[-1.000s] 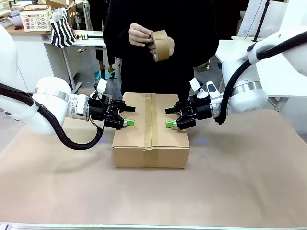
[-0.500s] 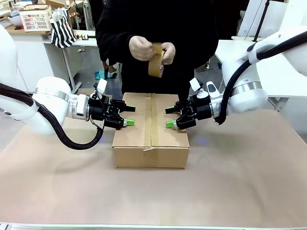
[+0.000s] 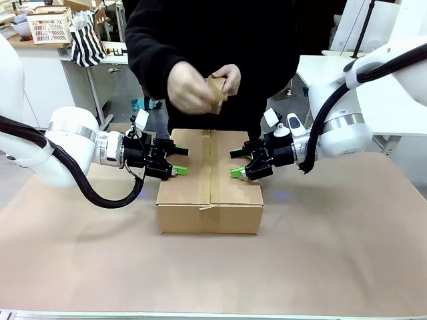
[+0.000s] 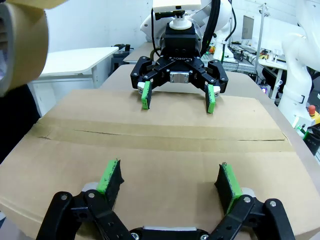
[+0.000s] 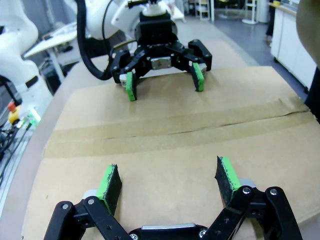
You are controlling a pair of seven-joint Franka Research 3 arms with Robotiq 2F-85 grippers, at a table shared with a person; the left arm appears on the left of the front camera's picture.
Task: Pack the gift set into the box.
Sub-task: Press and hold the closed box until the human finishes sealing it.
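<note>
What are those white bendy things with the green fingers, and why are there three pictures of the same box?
Those are two robot arms. Each ends in a gripper with two green-padded fingers. One camera looks across the table at a person. There the left gripper and the right gripper sit open at either side of the closed brown box, holding nothing. The other two cameras ride on the wrists, so each looks over its own fingers at the other gripper across the taped box top. The person's hands hold a roll of brown tape above the box.
</note>
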